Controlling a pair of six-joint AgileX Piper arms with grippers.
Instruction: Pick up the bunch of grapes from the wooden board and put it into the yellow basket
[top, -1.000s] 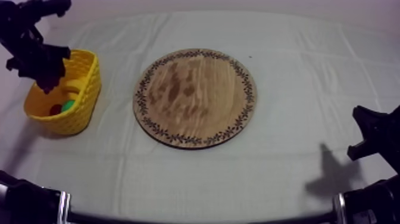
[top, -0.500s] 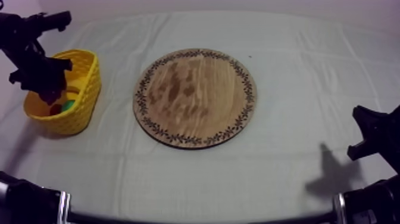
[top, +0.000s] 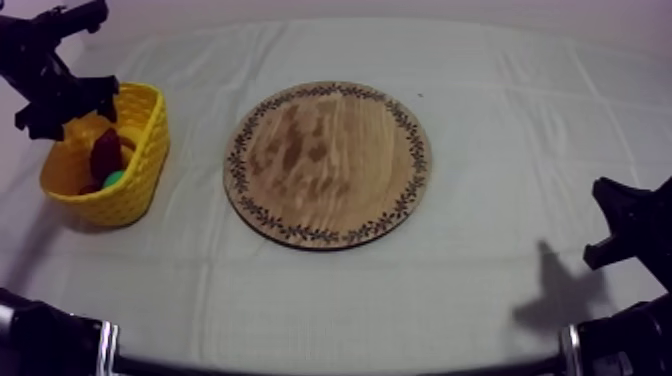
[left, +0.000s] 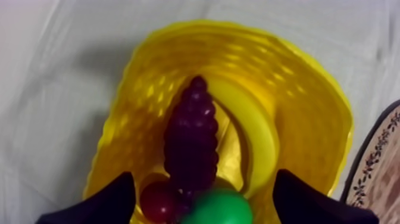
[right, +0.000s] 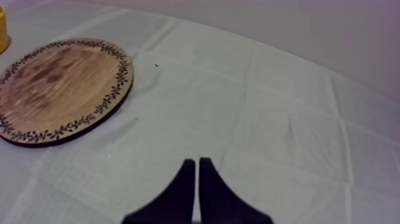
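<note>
1. Hovering over the woven yellow basket, my left gripper has its fingers spread with nothing between them. I judge the drop is done.
2. Dark purple bunch of toy grapes lies inside the basket, above a small red fruit.
3. Round wooden board with patterned rim sits bare.
4. Right gripper is pressed together and parked aside, out of the way.
</note>
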